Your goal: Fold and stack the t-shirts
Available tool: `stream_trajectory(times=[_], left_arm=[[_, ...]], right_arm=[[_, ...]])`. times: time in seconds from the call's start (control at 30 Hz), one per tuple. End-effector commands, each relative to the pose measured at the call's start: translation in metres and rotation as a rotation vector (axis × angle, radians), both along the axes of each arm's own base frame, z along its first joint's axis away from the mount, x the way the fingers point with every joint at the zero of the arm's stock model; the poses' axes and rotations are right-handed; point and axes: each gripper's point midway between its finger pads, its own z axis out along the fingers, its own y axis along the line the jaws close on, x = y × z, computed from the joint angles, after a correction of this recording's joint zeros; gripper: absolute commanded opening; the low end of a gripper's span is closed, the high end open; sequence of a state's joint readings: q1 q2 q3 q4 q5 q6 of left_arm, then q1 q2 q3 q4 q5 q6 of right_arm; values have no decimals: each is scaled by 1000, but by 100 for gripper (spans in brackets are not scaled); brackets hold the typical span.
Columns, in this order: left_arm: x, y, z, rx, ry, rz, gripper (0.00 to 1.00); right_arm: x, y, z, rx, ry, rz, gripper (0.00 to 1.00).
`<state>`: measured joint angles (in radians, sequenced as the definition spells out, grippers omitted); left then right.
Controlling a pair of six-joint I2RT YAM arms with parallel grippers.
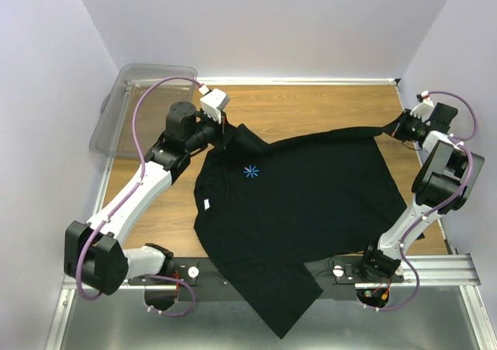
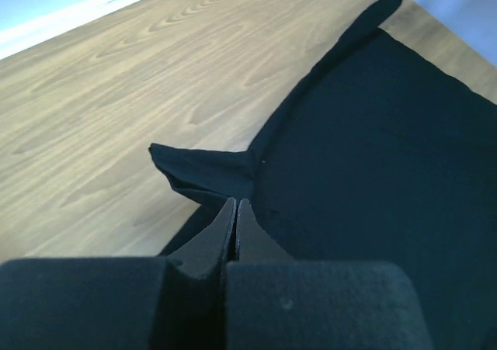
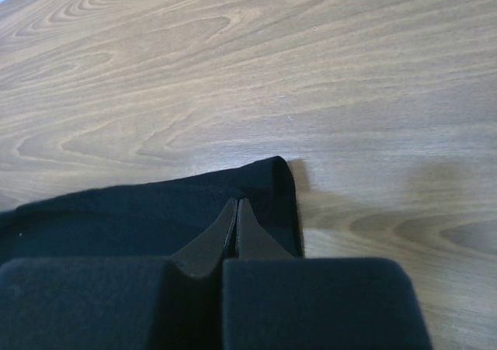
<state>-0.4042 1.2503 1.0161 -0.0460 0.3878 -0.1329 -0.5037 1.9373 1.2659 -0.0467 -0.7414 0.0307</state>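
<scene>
Nearest the arm bases, one corner of the black t-shirt (image 1: 311,202) is hanging over the front edge of the table (image 1: 326,105), draping across the metal rail (image 1: 435,268) between the two mounts. Beyond that, the rest of the shirt is lying spread across the middle of the wooden surface, chest side up. A small white tag (image 1: 207,204) is showing near its left edge, and a light-blue starburst logo (image 1: 250,171) is sitting a little farther back. At the shirt's far left corner, the left end effector (image 2: 235,209) is pinching a bunched fold of the black cloth, its fingers pressed together with the fabric caught at their tips. At the far right corner, the right end effector (image 3: 236,207) is gripping the cloth the same way, its fingers closed narrow on the edge of the shirt just above the bare wood. Between the two grips, the shirt's far edge is running in a fairly taut line. Farthest back, a clear plastic bin (image 1: 116,109) is leaning tilted against the wall at the table's far left corner, well apart from the shirt.
</scene>
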Motion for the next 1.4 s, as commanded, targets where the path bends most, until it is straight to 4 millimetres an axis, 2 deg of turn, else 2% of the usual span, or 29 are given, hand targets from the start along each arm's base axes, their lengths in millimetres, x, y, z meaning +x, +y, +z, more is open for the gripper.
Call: stream_trajectory(times=[0.0, 0.17, 0.53, 0.63, 0.97, 1.37], left_arm=[[-18, -5, 18, -54, -34, -36, 0], [-35, -12, 15, -76, -17, -68, 0], [-73, -23, -5, -109, 52, -118, 0], [-80, -26, 1, -136, 36, -128, 0], [-95, -28, -4, -156, 59, -140, 0], [-109, -29, -23, -163, 109, -153, 0]], right_arm=[[-1, -8, 17, -37, -49, -2, 1], [-2, -12, 11, -39, -36, -14, 1], [-5, -12, -2, -25, -8, -21, 0], [-7, -11, -3, -22, -2, -21, 1], [-20, -19, -5, -64, -11, -17, 1], [-36, -21, -21, -52, 19, -20, 1]])
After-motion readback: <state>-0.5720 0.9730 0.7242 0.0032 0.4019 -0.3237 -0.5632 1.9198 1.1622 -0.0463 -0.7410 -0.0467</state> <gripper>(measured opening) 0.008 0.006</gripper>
